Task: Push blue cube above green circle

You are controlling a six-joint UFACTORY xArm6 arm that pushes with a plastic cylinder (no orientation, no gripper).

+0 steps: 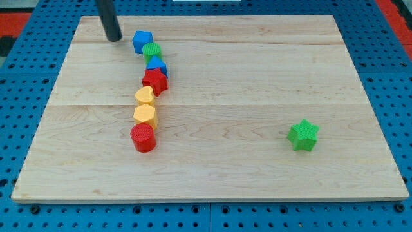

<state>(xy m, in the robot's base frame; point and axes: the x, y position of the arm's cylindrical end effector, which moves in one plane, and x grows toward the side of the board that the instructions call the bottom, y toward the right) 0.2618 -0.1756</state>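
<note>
The blue cube (141, 41) sits near the view's top left of the wooden board (257, 77). The green circle (152, 51) touches it just below and to its right. My tip (114, 38) is on the board a short way to the left of the blue cube, not touching it.
Below the green circle runs a chain of blocks: a second blue block (157, 65), a red star (155, 80), a yellow heart (145, 96), a yellow hexagon (145, 115) and a red cylinder (143, 137). A green star (303, 135) lies alone at the right.
</note>
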